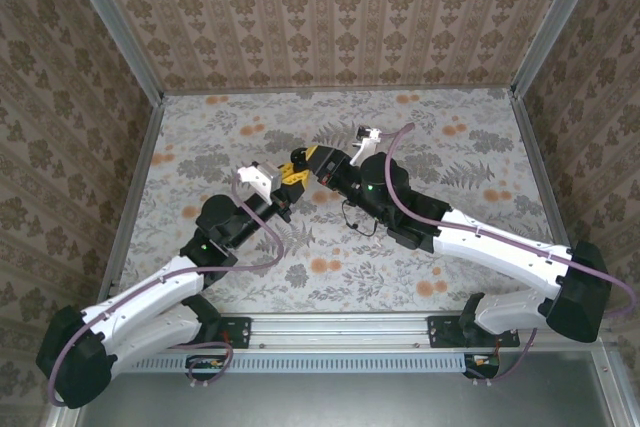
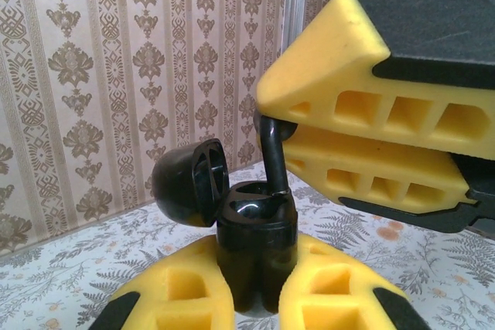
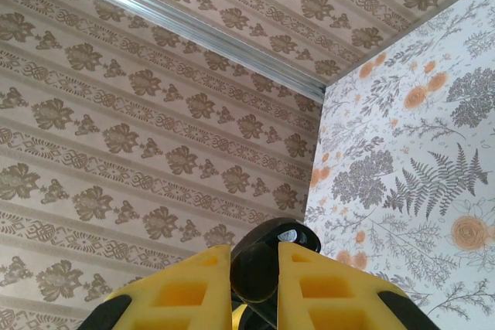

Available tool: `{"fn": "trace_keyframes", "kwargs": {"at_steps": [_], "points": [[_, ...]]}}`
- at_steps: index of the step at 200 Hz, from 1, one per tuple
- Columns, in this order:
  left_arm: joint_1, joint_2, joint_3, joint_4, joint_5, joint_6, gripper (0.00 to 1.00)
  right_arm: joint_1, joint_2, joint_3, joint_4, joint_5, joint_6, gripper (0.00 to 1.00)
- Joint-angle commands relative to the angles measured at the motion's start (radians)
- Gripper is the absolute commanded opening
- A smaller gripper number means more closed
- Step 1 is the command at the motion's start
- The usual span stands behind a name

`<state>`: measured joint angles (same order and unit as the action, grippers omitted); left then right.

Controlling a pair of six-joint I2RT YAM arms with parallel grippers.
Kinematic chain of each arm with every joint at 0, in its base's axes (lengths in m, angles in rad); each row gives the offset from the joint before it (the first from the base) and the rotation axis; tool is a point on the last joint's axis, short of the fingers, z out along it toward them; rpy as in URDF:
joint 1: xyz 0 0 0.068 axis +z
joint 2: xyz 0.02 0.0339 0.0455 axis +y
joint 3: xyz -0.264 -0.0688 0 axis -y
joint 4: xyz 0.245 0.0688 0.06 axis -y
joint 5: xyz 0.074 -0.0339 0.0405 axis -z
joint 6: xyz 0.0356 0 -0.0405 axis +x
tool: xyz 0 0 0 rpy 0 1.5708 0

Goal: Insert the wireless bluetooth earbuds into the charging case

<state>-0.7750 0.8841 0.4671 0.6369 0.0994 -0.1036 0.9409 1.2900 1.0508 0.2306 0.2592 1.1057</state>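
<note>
My left gripper (image 2: 255, 295) is shut on the body of a black charging case (image 2: 255, 241). The case stands upright, its round lid (image 2: 186, 183) swung open to the left. From the upper right, my right gripper (image 3: 255, 280) is shut on a black earbud (image 3: 259, 268). The stem of the earbud (image 2: 272, 152) points down and its tip is inside the case's open top. Over the middle of the table, the left gripper (image 1: 285, 180) and right gripper (image 1: 318, 162) meet nose to nose. The other black earbud and the white one are hidden.
The floral tabletop (image 1: 450, 147) is boxed in by patterned walls (image 1: 330, 7) with metal corner rails (image 1: 545, 27). A black cable (image 1: 355, 219) lies under the right arm. The case lid (image 3: 298, 233) sits just beyond my right fingers.
</note>
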Motion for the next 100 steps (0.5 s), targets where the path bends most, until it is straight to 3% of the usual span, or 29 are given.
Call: {"fn": "trace_keyframes", "kwargs": {"at_steps": [1,100], "points": [[-0.010,-0.006,0.024,0.050,-0.017,0.024,0.00,0.006,0.014,0.016,0.000,0.017,0.014,0.17],[-0.011,-0.005,0.030,0.053,-0.033,0.031,0.00,0.029,0.029,0.031,-0.066,0.043,-0.034,0.17]]}}
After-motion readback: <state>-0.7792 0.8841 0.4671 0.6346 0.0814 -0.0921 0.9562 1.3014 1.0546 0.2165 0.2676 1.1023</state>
